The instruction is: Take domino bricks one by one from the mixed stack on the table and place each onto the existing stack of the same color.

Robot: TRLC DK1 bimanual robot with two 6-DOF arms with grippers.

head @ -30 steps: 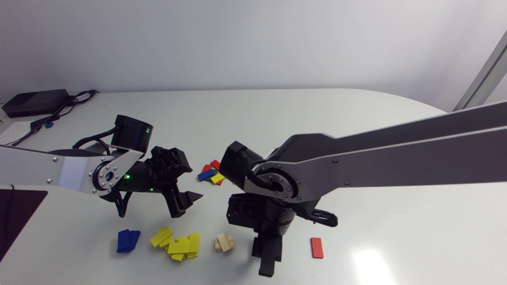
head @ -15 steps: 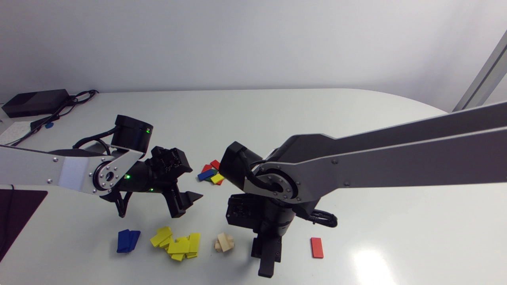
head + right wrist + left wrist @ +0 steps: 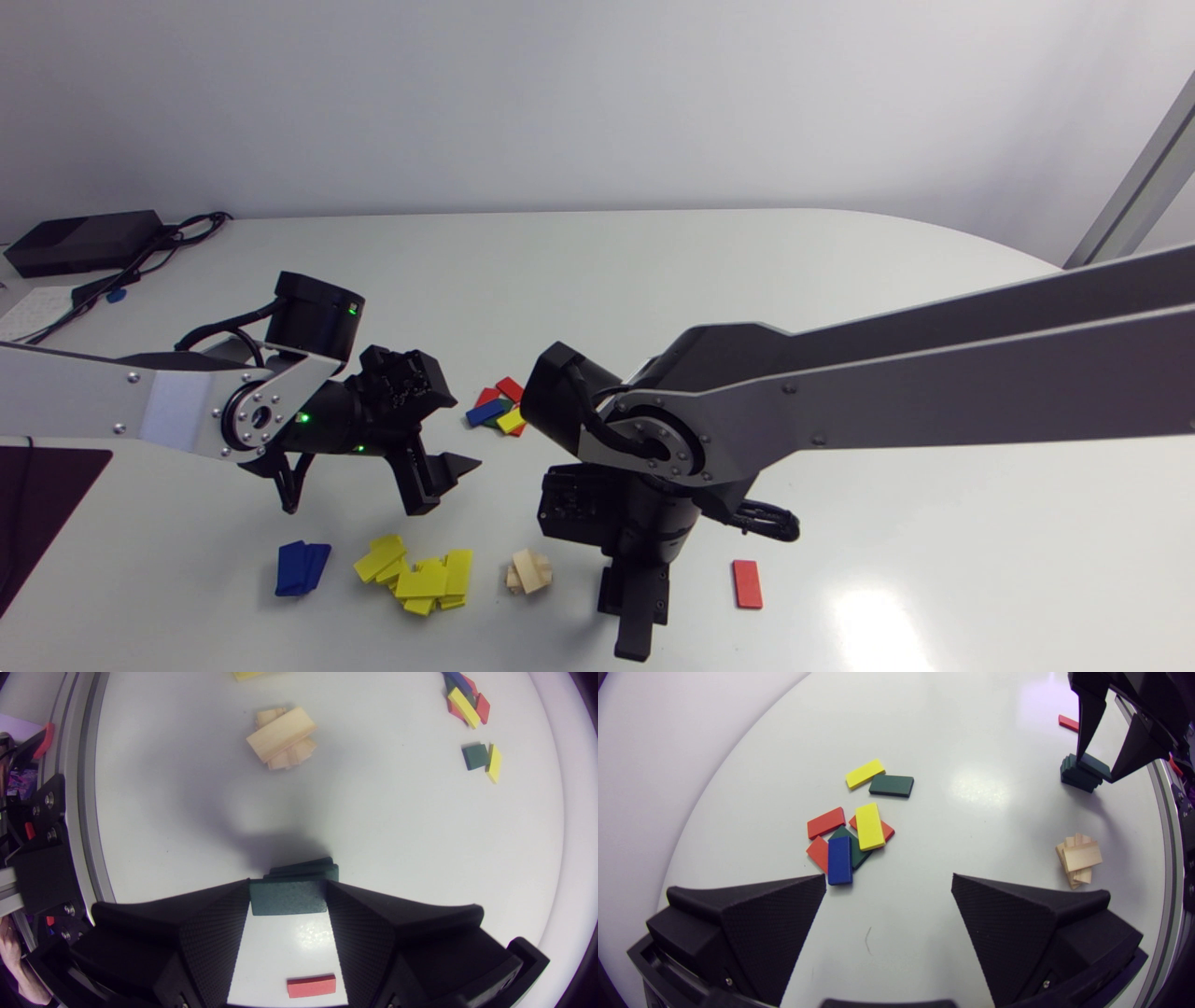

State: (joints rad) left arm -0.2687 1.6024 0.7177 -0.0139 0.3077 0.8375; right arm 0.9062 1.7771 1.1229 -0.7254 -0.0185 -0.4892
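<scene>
A white table was seen from above, with two arms over it. The right arm was extended from the right edge past the middle, its wrist turned down toward the near edge. The left arm was held over the near left part. A black box with cables was set at the far left corner.

The left gripper was held spread wide and empty above bare table. The right gripper was clamped on the gripped green brick, which was pinched flat between both fingers directly over the green stack. Whether that brick was touching the stack could not be told.

Along the near edge, a loosely heaped yellow stack was laid between a blue stack and a wooden stack. The right gripper was placed between the wooden stack and a single red brick.

The mixed stack was found just ahead of the left gripper, with red, dark green, blue and yellow bricks overlapped in it. Just beyond it, a lone yellow brick and a lone dark green brick were laid just beside each other.
</scene>
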